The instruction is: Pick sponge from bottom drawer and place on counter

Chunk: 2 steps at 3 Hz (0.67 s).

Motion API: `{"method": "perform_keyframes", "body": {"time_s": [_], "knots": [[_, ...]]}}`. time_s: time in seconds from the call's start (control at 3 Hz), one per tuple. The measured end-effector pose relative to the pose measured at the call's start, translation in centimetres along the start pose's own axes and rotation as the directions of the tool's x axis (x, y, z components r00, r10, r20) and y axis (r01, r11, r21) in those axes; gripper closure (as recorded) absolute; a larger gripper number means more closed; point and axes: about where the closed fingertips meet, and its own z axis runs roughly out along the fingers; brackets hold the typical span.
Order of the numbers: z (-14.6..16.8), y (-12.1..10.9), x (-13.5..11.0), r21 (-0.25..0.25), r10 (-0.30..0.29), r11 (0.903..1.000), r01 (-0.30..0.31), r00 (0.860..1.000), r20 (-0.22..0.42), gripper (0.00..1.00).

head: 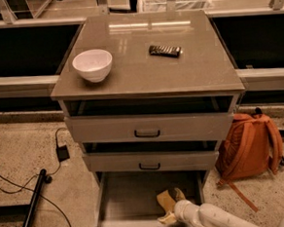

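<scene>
The counter [198,77] lies far and above. The bottom drawer [123,199] is pulled out. My gripper [169,212] sits in its near right part, open wide. The sponge [165,200] shows yellow at the gripper's tip, slightly left and far.

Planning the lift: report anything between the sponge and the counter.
The gripper is in the bottom drawer; the sponge is just beyond its tip. The middle drawer and top drawer, both ajar, jut out below the counter, which holds a bowl and snack bar.
</scene>
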Motion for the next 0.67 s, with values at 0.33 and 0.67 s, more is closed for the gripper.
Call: {"method": "perform_keyframes", "body": {"time_s": [0.33,0.67], "knots": [[0.4,-0.5,1.8,0.013,0.025,0.9996,-0.025,0.999,-0.033,0.06],[1.3,-0.4,3.1,-0.006,0.061,0.9981,-0.061,0.997,-0.041,0.24]]}}
